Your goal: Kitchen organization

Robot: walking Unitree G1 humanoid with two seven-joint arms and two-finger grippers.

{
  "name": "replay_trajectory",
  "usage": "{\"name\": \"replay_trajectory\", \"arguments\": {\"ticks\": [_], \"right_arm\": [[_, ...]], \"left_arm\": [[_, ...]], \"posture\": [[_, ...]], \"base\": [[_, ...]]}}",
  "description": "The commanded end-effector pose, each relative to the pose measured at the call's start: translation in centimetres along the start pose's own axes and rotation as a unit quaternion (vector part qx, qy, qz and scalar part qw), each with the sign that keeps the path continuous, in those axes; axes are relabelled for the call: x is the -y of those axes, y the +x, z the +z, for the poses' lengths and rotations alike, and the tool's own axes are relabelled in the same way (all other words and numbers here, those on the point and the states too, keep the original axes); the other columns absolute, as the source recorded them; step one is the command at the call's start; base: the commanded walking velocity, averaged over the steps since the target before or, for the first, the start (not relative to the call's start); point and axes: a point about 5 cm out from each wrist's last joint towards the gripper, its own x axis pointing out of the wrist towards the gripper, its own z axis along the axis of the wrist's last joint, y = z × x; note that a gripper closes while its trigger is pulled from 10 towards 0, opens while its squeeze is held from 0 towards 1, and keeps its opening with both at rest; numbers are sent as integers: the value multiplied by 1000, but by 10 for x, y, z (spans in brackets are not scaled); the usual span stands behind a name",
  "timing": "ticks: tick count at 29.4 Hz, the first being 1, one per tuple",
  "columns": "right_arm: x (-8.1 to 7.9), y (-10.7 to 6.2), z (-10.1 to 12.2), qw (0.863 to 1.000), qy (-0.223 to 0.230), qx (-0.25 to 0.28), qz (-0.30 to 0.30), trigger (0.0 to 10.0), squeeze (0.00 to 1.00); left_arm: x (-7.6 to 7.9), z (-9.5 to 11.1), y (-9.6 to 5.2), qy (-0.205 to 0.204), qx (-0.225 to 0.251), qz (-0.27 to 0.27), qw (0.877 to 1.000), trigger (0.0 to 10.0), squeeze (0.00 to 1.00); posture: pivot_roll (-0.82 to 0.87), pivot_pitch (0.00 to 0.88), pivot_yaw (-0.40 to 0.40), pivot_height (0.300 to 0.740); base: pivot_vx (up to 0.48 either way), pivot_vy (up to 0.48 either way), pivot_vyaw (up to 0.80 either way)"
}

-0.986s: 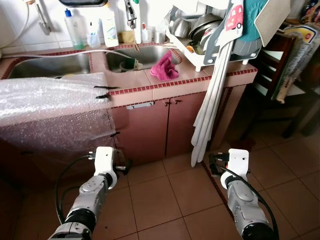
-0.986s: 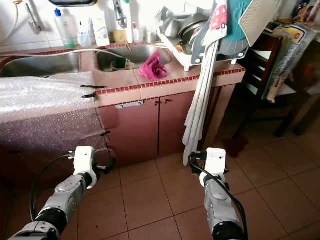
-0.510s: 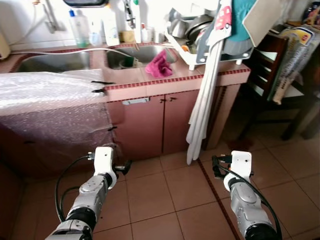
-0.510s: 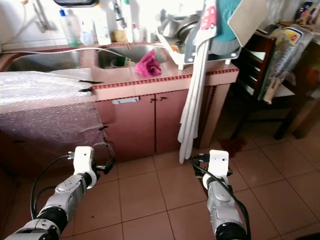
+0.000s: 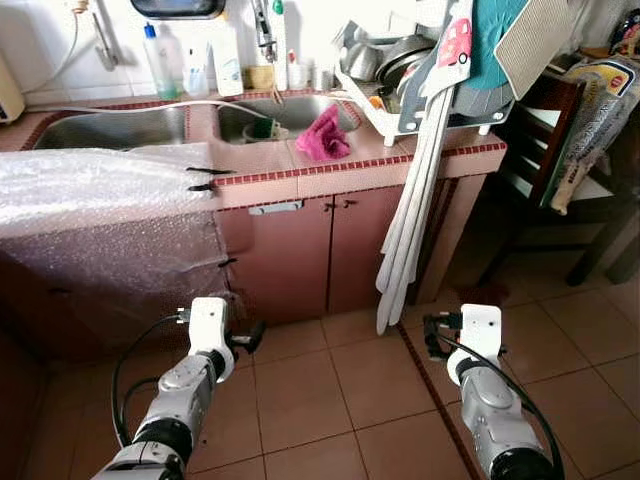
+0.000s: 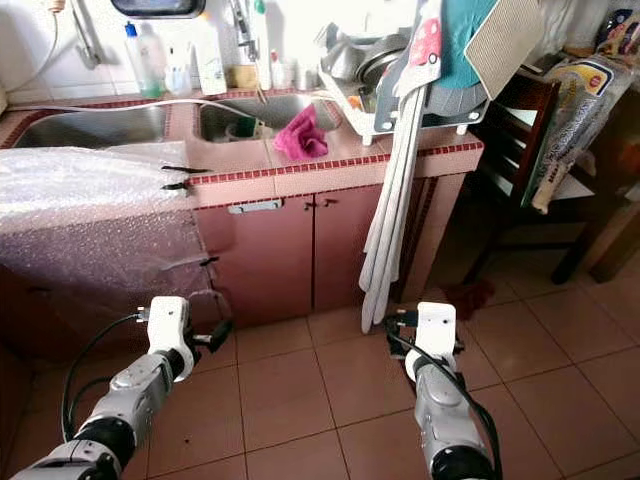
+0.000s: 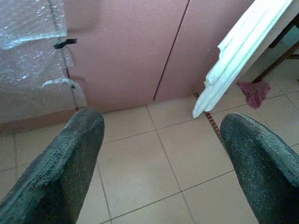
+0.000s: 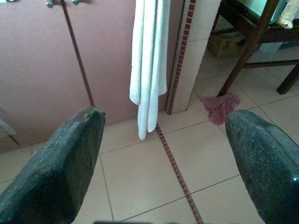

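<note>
Crinkled bubble wrap (image 5: 100,215) draped over tiled bench (image 5: 330,165); both tools (image 7: 161,163) (image 8: 163,163) spread apart, empty, above floor (image 5: 330,400).

Head pair: from above, facing forward and down at the pink counter (image 5: 330,170) and the cabinet doors (image 5: 300,255), well back from them.
Stereo overlap: nearly the whole scene (the right eye sits slightly to one side).
Left wrist: low over the floor tiles (image 7: 140,158), looking along its spread fingers (image 7: 65,168) at the cabinet foot.
Right wrist: equally low and near, facing the hanging white strips (image 8: 148,60).
Shared: strips, doors and the rag on the floor (image 8: 222,106).
</note>
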Motion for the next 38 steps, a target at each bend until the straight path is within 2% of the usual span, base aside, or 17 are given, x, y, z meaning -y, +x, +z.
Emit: {"name": "replay_trajectory", "arguments": {"ticks": [1,16,30,38], "right_arm": [[-1,2,4,1000,-4,7,1,10000,0],[-3,2,3,1000,-7,5,2,10000,0],[-5,2,1,1000,-6,3,4,10000,0],[-6,3,-1,1000,-6,-2,4,10000,0]], "left_arm": [[0,3,1,2,3,-2,1000,10000,0],[1,-1,0,3,-4,-7,1000,10000,0],[1,-4,0,7,-17,-8,1000,10000,0],[-1,-8,0,11,-33,-6,999,10000,0]], "posture": [[-24,0,9,740],[-22,0,7,740],[-21,0,11,740],[-17,0,11,740]], "base": [[371,0,0],[399,0,-53],[383,0,-664],[0,0,-552]]}}
